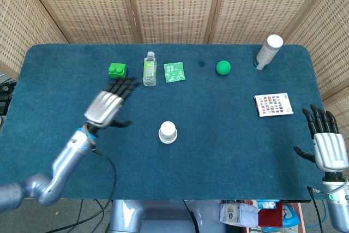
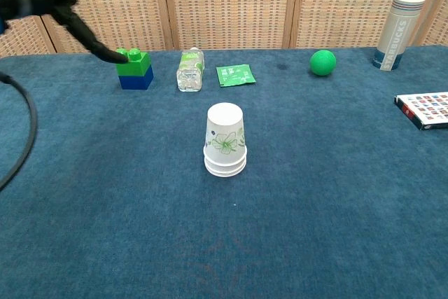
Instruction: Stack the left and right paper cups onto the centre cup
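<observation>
- I see my left hand point(image 1: 106, 106) raised above the left part of the table point(image 1: 54, 80), fingers spread, holding nothing. In the chest view it shows only at the top left corner, blurred.
- Green-and-blue block point(image 1: 118, 71) sits at about 12 o'clock from that hand, near its fingertips in the head view; I cannot tell the height gap.
- The cup stack point(image 2: 225, 140) stands upside down at table centre, at about 4 o'clock from the left hand and well apart from it. The flower-print cup is on top; two rims show beneath it in the chest view.
- Clear plastic bottle point(image 1: 149, 69) lies at 12 o'clock from the stack, near the far edge, just beside the block.
- Green packet point(image 1: 174, 72) lies flat just right of the bottle.
- Green ball point(image 1: 223, 67) at about 1 o'clock from the stack, well apart.
- Nothing stands between the stack and either hand.
- White tumbler point(image 1: 269, 51) stands at the far right corner.
- Patterned card box point(image 1: 273, 105) lies flat near the right edge.
- My right hand point(image 1: 328, 144) is at the right edge beyond the box, fingers extended and apart, holding nothing.
</observation>
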### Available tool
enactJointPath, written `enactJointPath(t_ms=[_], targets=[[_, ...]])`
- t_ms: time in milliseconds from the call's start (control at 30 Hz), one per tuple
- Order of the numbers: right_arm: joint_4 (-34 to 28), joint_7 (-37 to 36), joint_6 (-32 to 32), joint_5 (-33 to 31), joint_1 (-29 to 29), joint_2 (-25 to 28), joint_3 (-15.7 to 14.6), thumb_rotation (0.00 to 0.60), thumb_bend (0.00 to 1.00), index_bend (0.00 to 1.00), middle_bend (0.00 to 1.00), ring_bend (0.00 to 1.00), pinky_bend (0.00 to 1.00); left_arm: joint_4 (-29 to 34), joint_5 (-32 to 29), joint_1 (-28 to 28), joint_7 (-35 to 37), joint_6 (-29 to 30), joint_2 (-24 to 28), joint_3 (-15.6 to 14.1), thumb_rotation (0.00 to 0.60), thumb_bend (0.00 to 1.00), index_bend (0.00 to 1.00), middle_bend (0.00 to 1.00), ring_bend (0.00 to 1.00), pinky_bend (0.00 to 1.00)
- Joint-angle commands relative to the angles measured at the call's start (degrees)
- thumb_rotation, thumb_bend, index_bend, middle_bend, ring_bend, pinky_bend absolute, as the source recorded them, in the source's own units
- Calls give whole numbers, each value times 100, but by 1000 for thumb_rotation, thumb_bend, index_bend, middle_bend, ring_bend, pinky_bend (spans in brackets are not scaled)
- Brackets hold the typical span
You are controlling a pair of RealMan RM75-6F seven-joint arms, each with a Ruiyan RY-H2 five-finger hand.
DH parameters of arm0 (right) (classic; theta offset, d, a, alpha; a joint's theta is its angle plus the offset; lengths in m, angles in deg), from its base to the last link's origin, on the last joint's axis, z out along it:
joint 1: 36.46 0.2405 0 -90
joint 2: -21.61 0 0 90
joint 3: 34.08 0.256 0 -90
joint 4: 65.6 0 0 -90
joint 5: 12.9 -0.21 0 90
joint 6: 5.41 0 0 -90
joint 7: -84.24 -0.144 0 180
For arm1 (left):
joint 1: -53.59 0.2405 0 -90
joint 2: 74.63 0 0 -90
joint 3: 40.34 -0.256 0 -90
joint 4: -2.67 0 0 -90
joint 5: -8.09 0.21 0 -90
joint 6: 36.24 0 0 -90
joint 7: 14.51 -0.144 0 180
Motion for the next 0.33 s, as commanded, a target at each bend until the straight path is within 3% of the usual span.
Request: enactJointPath(t_ms=[33,333], targets=[[-27,39,8,17,-3,1,-7,600,0,0,0,0,0,555,-229,1357,-561,1563,576,-394,600,167,0,0,0,0],[-204,293,-41,-30,-11,15,-18,600,0,0,0,0,0,300,-300,2317,183,2032,865,-761,600,167,0,0,0,0]])
